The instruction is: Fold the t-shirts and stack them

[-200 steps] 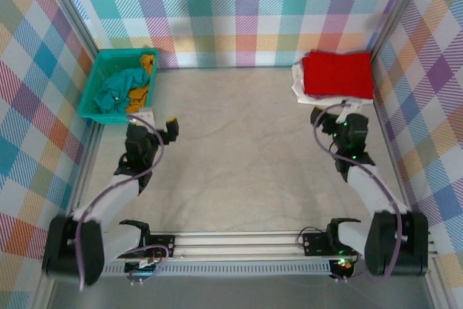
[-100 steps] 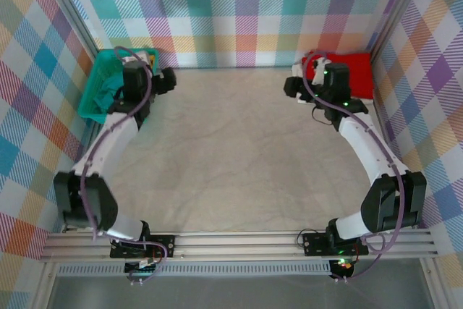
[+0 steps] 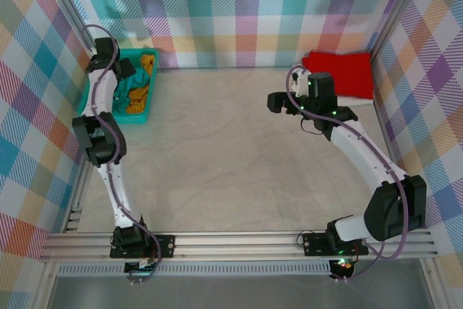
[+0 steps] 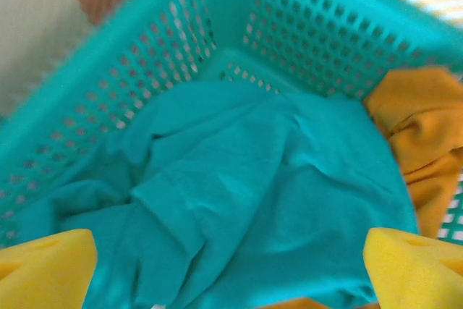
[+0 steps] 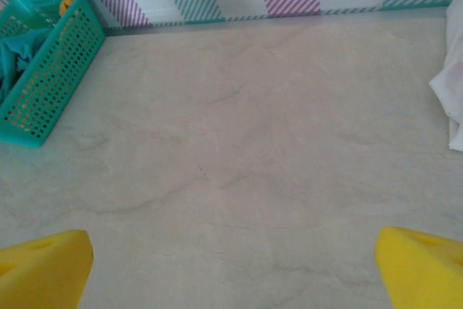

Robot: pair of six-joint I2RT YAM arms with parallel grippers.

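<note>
Top external: red t-shirt [image 3: 346, 74] lies flat in the tabletop's [image 3: 217, 164] far right corner.
Left tool [image 4: 230, 269]: released, fingers spread wide, over the basket [image 4: 145, 56].
Teal t-shirt [image 4: 253, 193]: crumpled inside the basket, touching the mustard t-shirt [image 4: 423, 142].
Right tool [image 5: 231, 265]: released, hanging above bare tabletop.
White t-shirt [image 5: 452, 92]: its edge shows at the right of the right wrist view.

Robot lab cell — plaid backdrop walls [image 3: 246, 12], aluminium rail [image 3: 239, 244], stone-look tabletop [image 3: 231, 157].
</note>
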